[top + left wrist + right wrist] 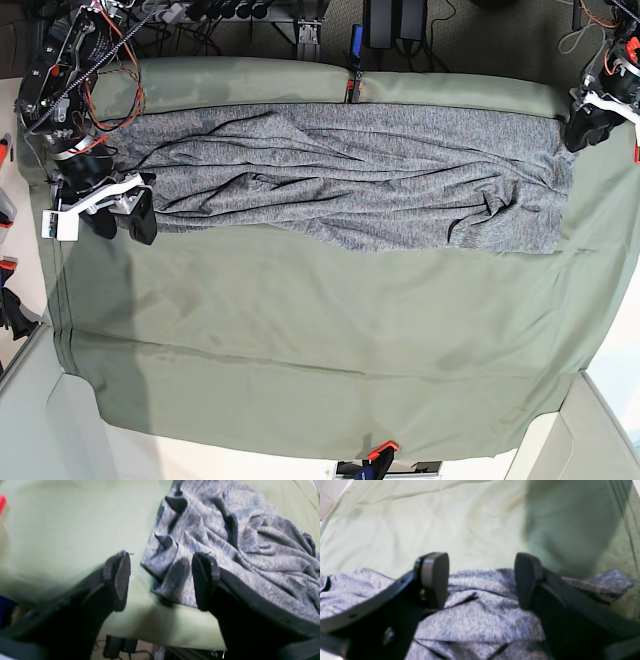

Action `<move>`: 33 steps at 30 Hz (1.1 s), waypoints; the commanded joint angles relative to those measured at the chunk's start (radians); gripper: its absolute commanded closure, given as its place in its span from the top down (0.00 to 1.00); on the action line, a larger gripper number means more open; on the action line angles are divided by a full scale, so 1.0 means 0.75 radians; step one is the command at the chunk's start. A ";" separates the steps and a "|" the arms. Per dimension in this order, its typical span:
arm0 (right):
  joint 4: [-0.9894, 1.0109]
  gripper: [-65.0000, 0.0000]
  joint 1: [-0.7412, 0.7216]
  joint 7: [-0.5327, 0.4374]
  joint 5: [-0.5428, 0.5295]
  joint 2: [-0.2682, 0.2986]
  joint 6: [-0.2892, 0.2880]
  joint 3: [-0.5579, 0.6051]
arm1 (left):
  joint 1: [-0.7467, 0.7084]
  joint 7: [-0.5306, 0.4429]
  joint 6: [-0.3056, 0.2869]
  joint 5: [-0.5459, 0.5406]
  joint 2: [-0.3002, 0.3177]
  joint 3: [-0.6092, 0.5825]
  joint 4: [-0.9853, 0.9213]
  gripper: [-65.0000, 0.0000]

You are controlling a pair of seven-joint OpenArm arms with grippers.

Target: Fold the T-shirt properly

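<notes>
**Both grippers wide at the ends of the T-shirt**

Nearest our wrist cameras are our own black fingers. Our left gripper [161, 580] stands wide, holding nothing; one finger [120, 577] hangs over the olive-green cloth [62, 535], the other over the wrinkled edge of the T-shirt [225, 542]. The shirt's corner lies between the two fingers, below them, and neither finger touches the fabric. That view is somewhat blurred.

Our right gripper [481, 580] is equally wide and holds nothing. It hovers above the heather-grey knit, whose edge runs across the view just behind the fingertips, with bare green cloth beyond and a dark shadow on the cloth to the right.

From the base view, the T-shirt [350, 170] lies stretched in a long, rumpled band across the far part of the worktop [60, 400], on the green cloth [320, 340] that covers it. Our right gripper [120, 215] sits at the band's left end, our left gripper [585, 125] at its right end. Orange clamps [382, 455] pin the cloth at the near and far edges.
</notes>
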State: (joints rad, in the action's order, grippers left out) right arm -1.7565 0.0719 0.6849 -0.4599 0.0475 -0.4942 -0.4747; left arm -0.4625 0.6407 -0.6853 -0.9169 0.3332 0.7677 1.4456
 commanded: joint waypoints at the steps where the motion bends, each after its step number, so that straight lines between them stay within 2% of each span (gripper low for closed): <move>1: -0.024 0.62 -0.014 -0.030 -0.026 0.010 -0.010 -0.001 | -0.001 -0.032 -0.017 -0.023 0.017 -0.018 0.017 0.62; 6: -0.024 0.62 -0.014 -0.029 -0.030 0.010 -0.010 -0.001 | 0.027 -0.136 -0.017 0.105 0.018 -0.146 0.013 0.62; 15: -0.024 0.62 -0.014 -0.029 -0.030 0.010 -0.010 -0.001 | 0.149 -0.135 -0.017 0.162 0.017 -0.189 0.013 0.62; 29: -0.024 0.62 -0.014 -0.028 -0.030 0.010 -0.010 -0.001 | 0.230 -0.182 -0.008 0.257 0.018 -0.263 0.011 0.62; 33: -0.024 0.62 -0.014 -0.028 -0.030 0.010 -0.010 -0.001 | 0.264 -0.168 0.038 0.293 0.021 -0.263 0.010 0.62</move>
State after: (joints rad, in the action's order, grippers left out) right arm -1.7565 0.0723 0.6849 -0.4633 0.0475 -0.4942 -0.4747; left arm -0.2687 0.5316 -0.6586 -0.6834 0.3302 0.5655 1.4410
